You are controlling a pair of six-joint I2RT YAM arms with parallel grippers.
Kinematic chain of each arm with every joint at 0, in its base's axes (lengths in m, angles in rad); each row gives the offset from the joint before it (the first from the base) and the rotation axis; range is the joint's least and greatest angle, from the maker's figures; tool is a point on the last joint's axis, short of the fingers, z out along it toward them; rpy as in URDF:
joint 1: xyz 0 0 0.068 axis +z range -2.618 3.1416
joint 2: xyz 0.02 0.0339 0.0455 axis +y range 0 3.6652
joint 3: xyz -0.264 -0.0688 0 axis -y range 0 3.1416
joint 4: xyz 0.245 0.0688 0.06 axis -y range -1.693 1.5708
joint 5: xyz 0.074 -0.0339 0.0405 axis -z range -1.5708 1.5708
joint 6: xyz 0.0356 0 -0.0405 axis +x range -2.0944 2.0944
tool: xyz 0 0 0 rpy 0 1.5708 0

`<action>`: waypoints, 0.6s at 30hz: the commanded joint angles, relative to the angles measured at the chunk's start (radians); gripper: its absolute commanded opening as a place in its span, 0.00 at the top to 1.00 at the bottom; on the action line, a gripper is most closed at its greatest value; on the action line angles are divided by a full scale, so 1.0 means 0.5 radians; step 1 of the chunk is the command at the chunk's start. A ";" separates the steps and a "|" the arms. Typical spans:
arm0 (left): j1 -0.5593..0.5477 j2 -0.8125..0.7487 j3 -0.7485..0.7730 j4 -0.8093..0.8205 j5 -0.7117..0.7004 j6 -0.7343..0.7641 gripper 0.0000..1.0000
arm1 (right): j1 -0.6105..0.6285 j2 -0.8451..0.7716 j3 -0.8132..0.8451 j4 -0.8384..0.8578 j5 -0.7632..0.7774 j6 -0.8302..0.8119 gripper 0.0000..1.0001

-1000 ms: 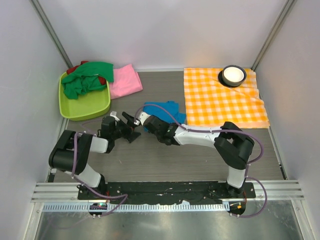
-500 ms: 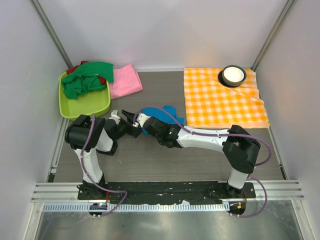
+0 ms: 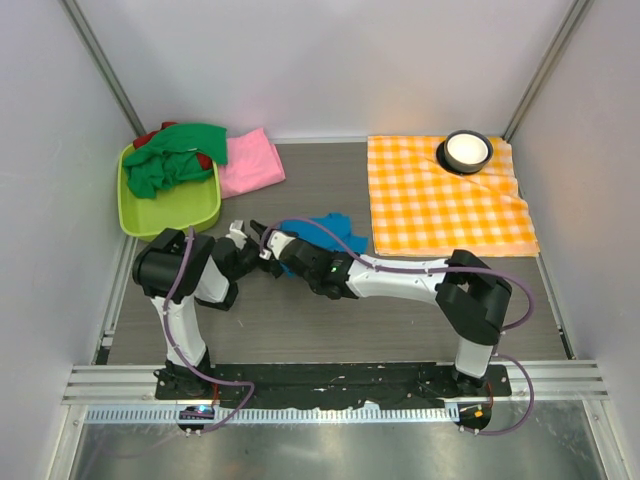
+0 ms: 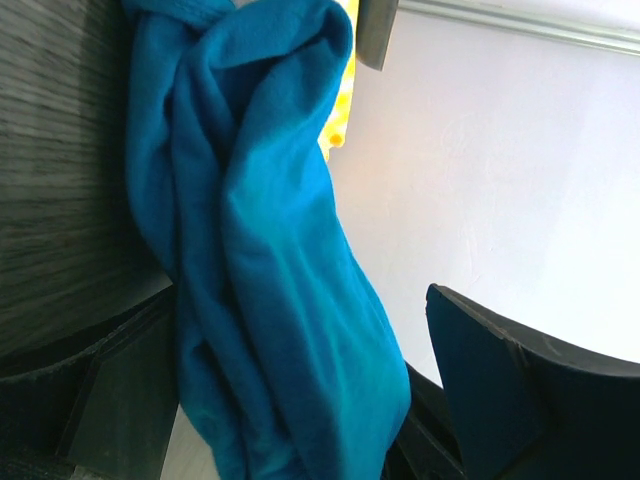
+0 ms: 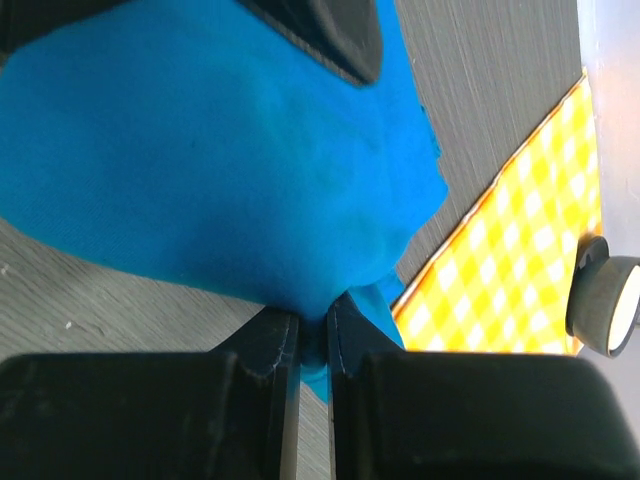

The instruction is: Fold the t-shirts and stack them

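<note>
The bright blue t-shirt (image 3: pixel 325 230) lies bunched on the dark table, left of centre. My right gripper (image 3: pixel 276 247) is shut on a fold of it; the right wrist view shows the blue t-shirt (image 5: pixel 230 170) pinched between the shut jaws of the right gripper (image 5: pixel 313 335). My left gripper (image 3: pixel 252 243) faces it, tip to tip. In the left wrist view the left gripper (image 4: pixel 300 400) is open, with the blue t-shirt (image 4: pixel 260 250) hanging between its spread jaws. The pink t-shirt (image 3: pixel 250 160) lies at the back left. The green t-shirt (image 3: pixel 175 155) lies over the red t-shirt (image 3: pixel 146 138).
A lime green bin (image 3: pixel 170 210) at the back left holds the green and red t-shirts. An orange-and-white checked cloth (image 3: pixel 445 195) covers the back right, with a dark-rimmed white bowl (image 3: pixel 467 150) on its far corner. White walls enclose three sides.
My right gripper has barely moved, still holding the blue t-shirt. My left arm has drawn upright and its gripper has closed in on the right gripper, around the cloth.
</note>
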 commanded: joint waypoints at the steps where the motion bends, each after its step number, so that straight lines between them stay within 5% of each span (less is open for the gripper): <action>1: -0.030 -0.046 -0.029 -0.281 0.128 0.042 0.00 | 0.037 0.041 0.179 0.130 0.058 -0.064 0.99; 10: -0.033 -0.059 -0.038 -0.441 0.165 0.175 0.02 | 0.080 -0.011 0.231 0.114 0.104 -0.104 0.99; 18: -0.033 -0.013 0.020 -0.481 0.159 0.156 0.66 | 0.132 -0.134 0.084 0.105 0.183 -0.058 0.99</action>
